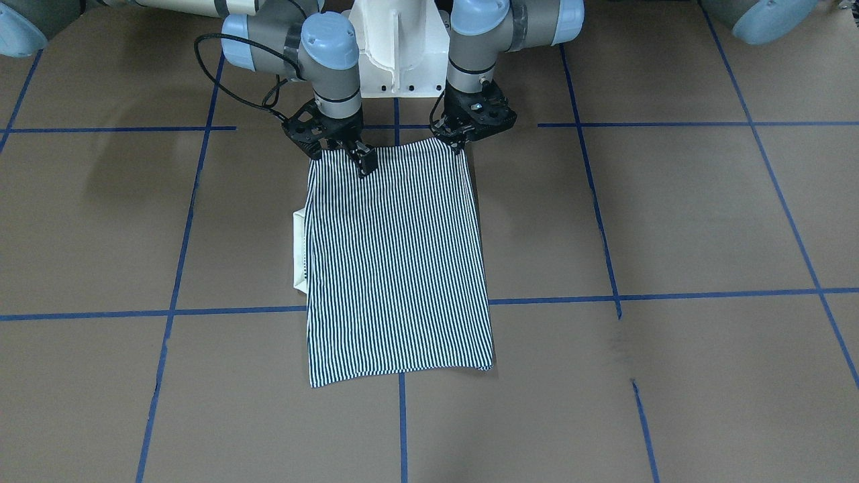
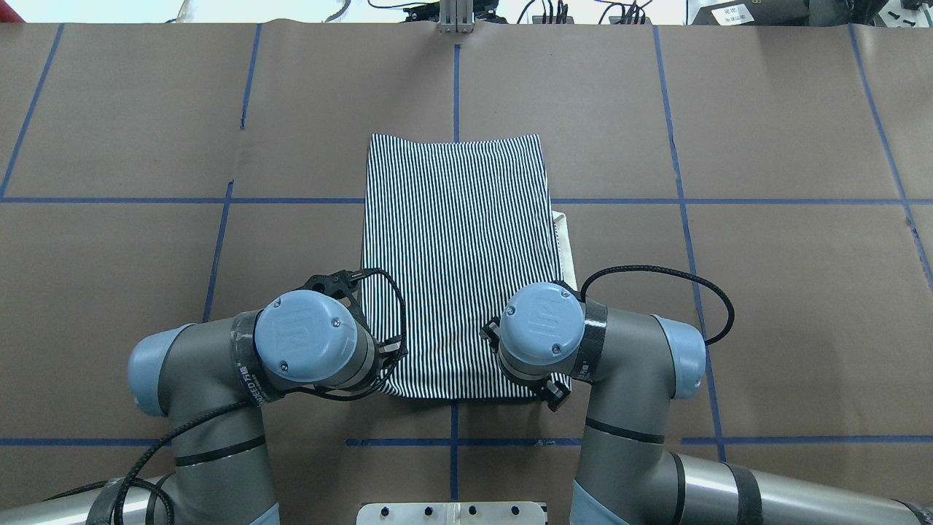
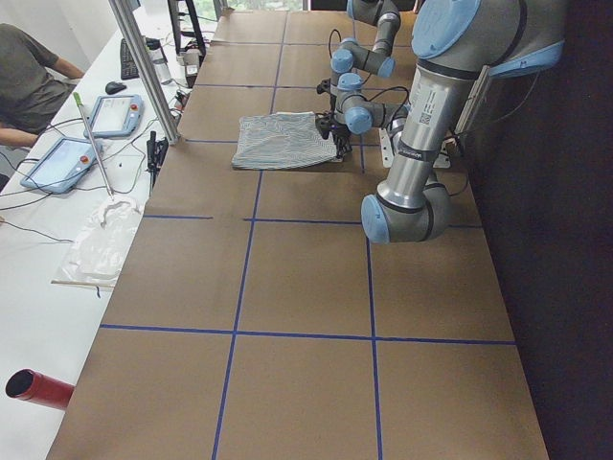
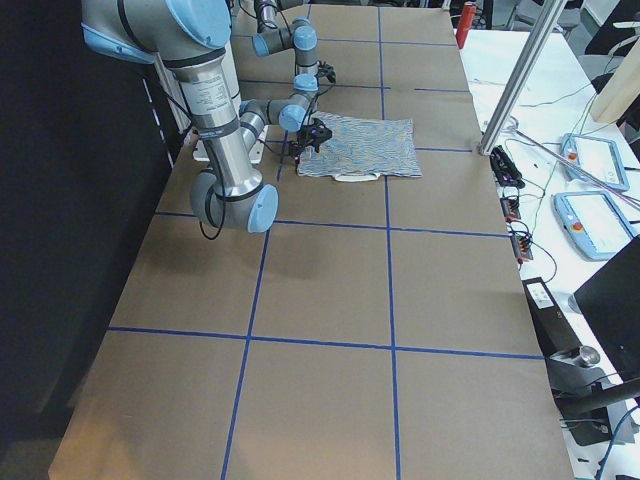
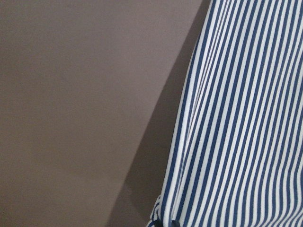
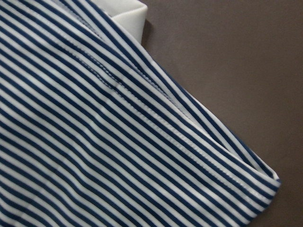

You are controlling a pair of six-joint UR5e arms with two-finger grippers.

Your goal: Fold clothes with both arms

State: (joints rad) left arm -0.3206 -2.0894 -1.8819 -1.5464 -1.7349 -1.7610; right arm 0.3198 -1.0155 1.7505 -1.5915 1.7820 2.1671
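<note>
The left arm (image 2: 208, 364) and right arm (image 2: 627, 357) are grey metal, with screw-dotted light-blue joint caps (image 2: 306, 335), looping black cables (image 2: 656, 269) and a white pedestal base (image 1: 396, 47).

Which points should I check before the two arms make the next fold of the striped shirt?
1. The left gripper and the right gripper are at the near corners of the shirt: ok.
2. Each grip is closed on the fabric: cannot tell for either.
3. The shirt lies flat as a tidy rectangle: ok.
4. The collar is hidden inside the fold: not ok, it sticks out on the robot's right side.
</note>
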